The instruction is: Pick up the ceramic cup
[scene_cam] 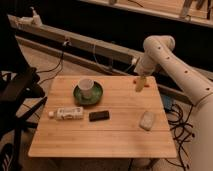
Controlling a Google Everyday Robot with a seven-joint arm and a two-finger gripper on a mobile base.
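The ceramic cup (86,86) is small, white and round. It stands upright on a dark-green saucer (88,93) at the back left of the wooden table (115,132). My gripper (140,83) hangs from the white arm (159,50) over the table's back right part, well to the right of the cup and apart from it. It holds nothing that I can see.
A white bottle with a label (66,113) lies on its side at the left. A small black object (99,116) lies next to it. A pale crumpled item (147,120) lies at the right. A black chair (17,92) stands left of the table. Cables run behind.
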